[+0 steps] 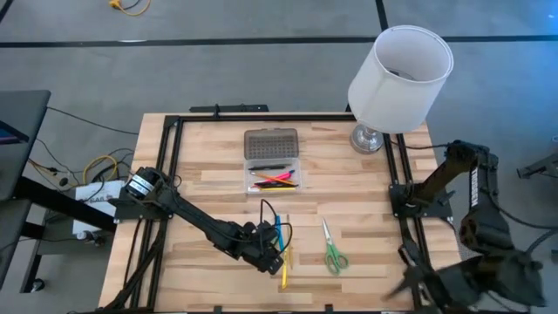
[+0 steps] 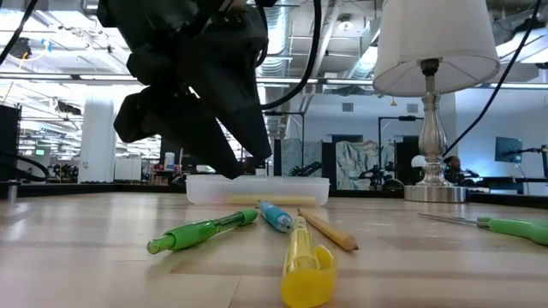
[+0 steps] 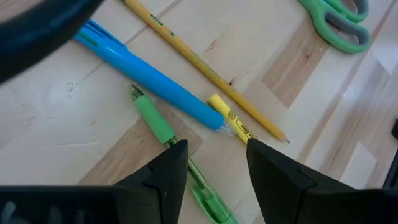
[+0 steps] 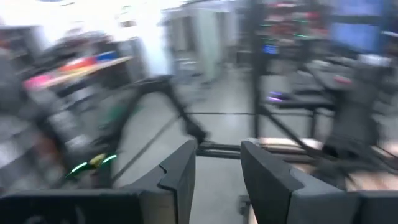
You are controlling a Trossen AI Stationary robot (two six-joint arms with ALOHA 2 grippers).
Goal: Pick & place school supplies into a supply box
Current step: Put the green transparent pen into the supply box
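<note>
— Left gripper is hovering just above the loose pens at the near side of the table, and its two dark fingers are standing a little apart, holding nothing. Between them I am seeing the green pen and the end of the yellow highlighter.

— Why is it hanging exactly there?

— I think it is choosing one piece from the small group. The blue pen, the green pen, the highlighter and the yellow pencil are lying close together, so it must come down on one without pushing the others.

— And the box?

— The supply box is sitting open further back on the table, the grey dotted lid folded away, and some pink, red and black pens are already lying in the clear base. So part of the work looks done.

— What are the things like?

— All thin, round and smooth plastic, so they will probably roll on the wooden table. The pencil looks like wood, with a sharp point. The green-handled scissors are lying flat, apart from the group.

— And the other arm?

— The right gripper is moving fast, high over the right edge of the table, fingers narrowly parted, nothing between them.
</note>
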